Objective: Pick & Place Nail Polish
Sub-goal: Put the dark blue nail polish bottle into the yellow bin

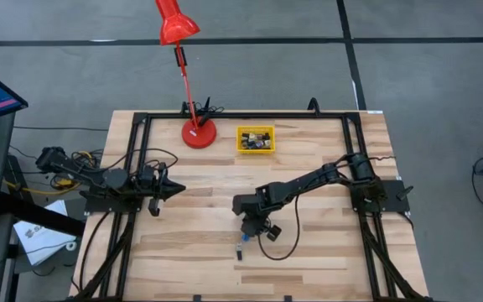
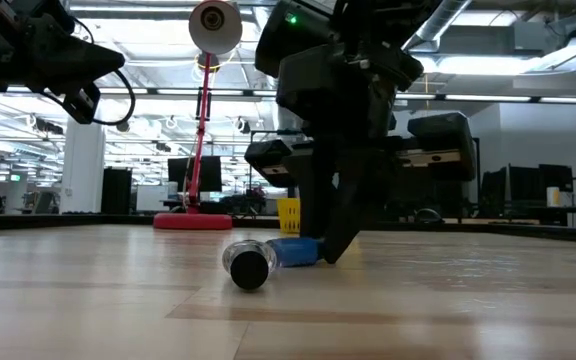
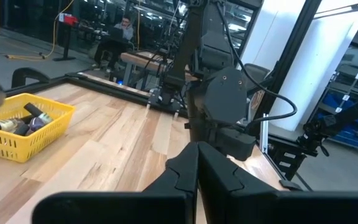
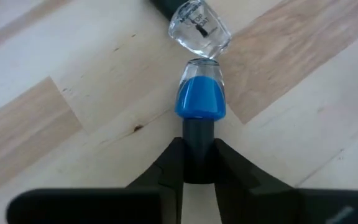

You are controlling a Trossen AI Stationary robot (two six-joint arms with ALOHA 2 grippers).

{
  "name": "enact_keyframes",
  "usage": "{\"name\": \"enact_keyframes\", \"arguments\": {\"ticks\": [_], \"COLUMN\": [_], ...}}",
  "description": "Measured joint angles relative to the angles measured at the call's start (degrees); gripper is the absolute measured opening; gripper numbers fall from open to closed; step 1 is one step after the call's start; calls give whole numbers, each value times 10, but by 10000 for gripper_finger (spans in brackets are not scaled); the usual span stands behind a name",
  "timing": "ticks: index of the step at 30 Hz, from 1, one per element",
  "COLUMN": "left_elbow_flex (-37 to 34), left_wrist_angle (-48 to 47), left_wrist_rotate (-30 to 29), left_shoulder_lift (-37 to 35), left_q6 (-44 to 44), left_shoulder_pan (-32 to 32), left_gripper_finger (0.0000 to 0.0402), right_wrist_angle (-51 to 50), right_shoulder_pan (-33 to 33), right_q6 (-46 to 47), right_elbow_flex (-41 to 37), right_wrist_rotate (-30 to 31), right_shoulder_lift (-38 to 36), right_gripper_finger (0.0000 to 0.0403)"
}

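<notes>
Beside the red lamp base (image 1: 199, 133) at the table's far edge, the yellow bin (image 1: 255, 139) holds several dark-capped nail polish bottles (image 3: 17, 122). Left gripper (image 1: 174, 190) waits at the left, fingers pressed together. Near the front, the right gripper (image 4: 197, 163) pinches the dark cap of a lying blue nail polish bottle (image 4: 201, 96), which touches a clear bottle (image 4: 199, 26) lying just in front of it.
</notes>
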Motion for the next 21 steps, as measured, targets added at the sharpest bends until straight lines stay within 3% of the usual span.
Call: {"name": "enact_keyframes", "arguments": {"ticks": [8,21], "left_elbow_flex": [0,0], "left_wrist_angle": [1,8], "left_wrist_rotate": [0,0], "left_shoulder_lift": [0,5], "left_q6": [0,0], "left_shoulder_pan": [0,0], "left_gripper_finger": [1,1], "right_wrist_angle": [-19,-15], "right_shoulder_pan": [-24,-134], "right_q6": [75,159], "right_elbow_flex": [12,14], "right_wrist_rotate": [18,42], "right_shoulder_lift": [-9,-140], "right_gripper_finger": [47,48]}}
